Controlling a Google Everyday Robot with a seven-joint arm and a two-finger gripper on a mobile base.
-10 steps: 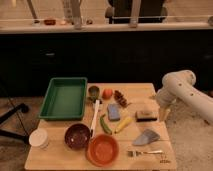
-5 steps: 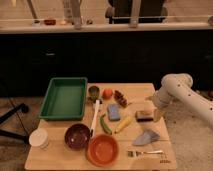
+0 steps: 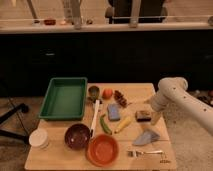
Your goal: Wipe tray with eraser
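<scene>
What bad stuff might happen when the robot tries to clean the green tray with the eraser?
The gripper is by the eraser at the table's right side; a sloppy grab might push it toward the grey cloth. The green tray is far left, so carrying it across might knock the blue block or the orange fruit.

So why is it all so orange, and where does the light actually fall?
In the camera view the light is warm and dim: the table looks orange-brown and the cabinets behind it are nearly black. The white arm is the brightest thing. Its gripper, beside the eraser near the table's right edge, is dimmer. The green tray keeps its colour.
</scene>
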